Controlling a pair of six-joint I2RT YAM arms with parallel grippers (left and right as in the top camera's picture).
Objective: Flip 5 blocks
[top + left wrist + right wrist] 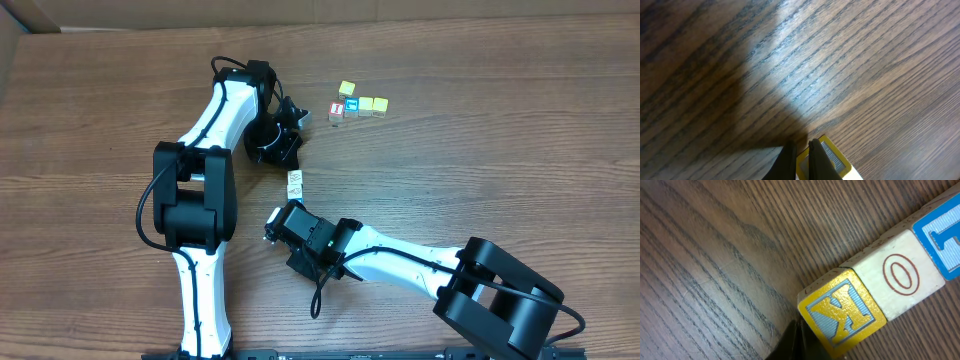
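Wooden table [500, 150] is carrying the blocks [358, 106]: a row toward the far side, a yellow block [347, 89] just behind it, and another short row lying between my arms. Left gripper [801, 156] and right gripper [795, 338] are both sitting pinched shut, carrying nothing. Right tip is sitting just beside the K block [842, 311] corner. That block is touching the O block [900, 276], with the blue block [946, 230] next. Cubes, so no long axis; the row is running lower-left to upper-right, letters facing up. Flipping well, I reckon, is meaning opening first, straddling one cube's flat sides, lifting clear, then rolling it over.
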